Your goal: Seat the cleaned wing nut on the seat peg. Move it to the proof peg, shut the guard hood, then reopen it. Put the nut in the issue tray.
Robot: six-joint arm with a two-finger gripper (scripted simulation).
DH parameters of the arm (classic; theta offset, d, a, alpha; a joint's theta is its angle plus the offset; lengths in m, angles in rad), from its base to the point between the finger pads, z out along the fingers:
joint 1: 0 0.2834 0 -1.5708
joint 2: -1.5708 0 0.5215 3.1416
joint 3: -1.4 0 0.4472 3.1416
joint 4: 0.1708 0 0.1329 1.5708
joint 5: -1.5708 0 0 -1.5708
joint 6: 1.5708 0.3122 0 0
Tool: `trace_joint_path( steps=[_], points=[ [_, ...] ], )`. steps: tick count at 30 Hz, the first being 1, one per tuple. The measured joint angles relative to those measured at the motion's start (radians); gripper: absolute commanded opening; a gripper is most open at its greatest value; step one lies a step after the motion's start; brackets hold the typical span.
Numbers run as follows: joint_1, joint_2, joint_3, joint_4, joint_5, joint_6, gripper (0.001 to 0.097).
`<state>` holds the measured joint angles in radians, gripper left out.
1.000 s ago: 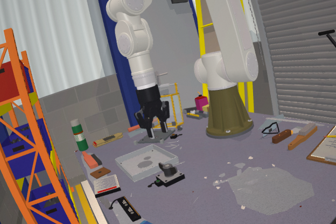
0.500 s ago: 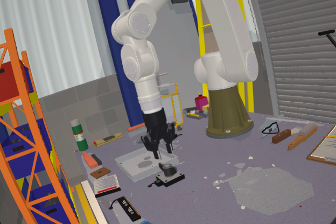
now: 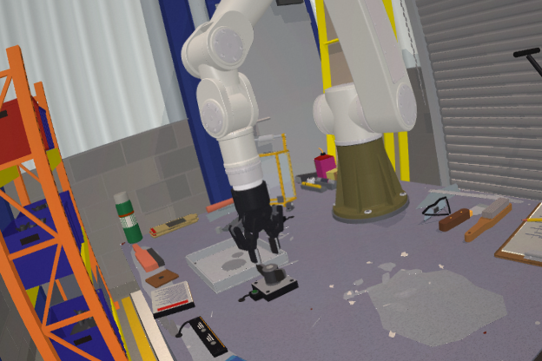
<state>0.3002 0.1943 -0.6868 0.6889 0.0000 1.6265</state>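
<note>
The proof peg and its base are mostly hidden behind my gripper; only the yellow-framed guard hood (image 3: pixel 279 171) shows, standing open at the back. The dark wing nut (image 3: pixel 272 273) sits on the seat peg of a black block (image 3: pixel 275 286) in front of the grey issue tray (image 3: pixel 236 269). The tray is empty. My gripper (image 3: pixel 262 254) hangs just above and slightly left of the nut, over the tray's near corner. It is open and holds nothing.
Behind stand the robot's olive base (image 3: pixel 368 182), a red canister (image 3: pixel 324 165) and a grey block wall. A green can (image 3: pixel 127 217), small boxes and a booklet lie left of the tray. Brushes and a clipboard (image 3: pixel 535 236) lie far right. An orange rack (image 3: pixel 29 208) borders the left.
</note>
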Motion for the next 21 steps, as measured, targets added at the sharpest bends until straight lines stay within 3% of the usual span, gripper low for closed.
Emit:
trace_joint_path(
  steps=[21],
  points=[
    [0.000, 0.050, -0.034, -0.083, 0.000, 0.000, 0.0580]
  ],
)
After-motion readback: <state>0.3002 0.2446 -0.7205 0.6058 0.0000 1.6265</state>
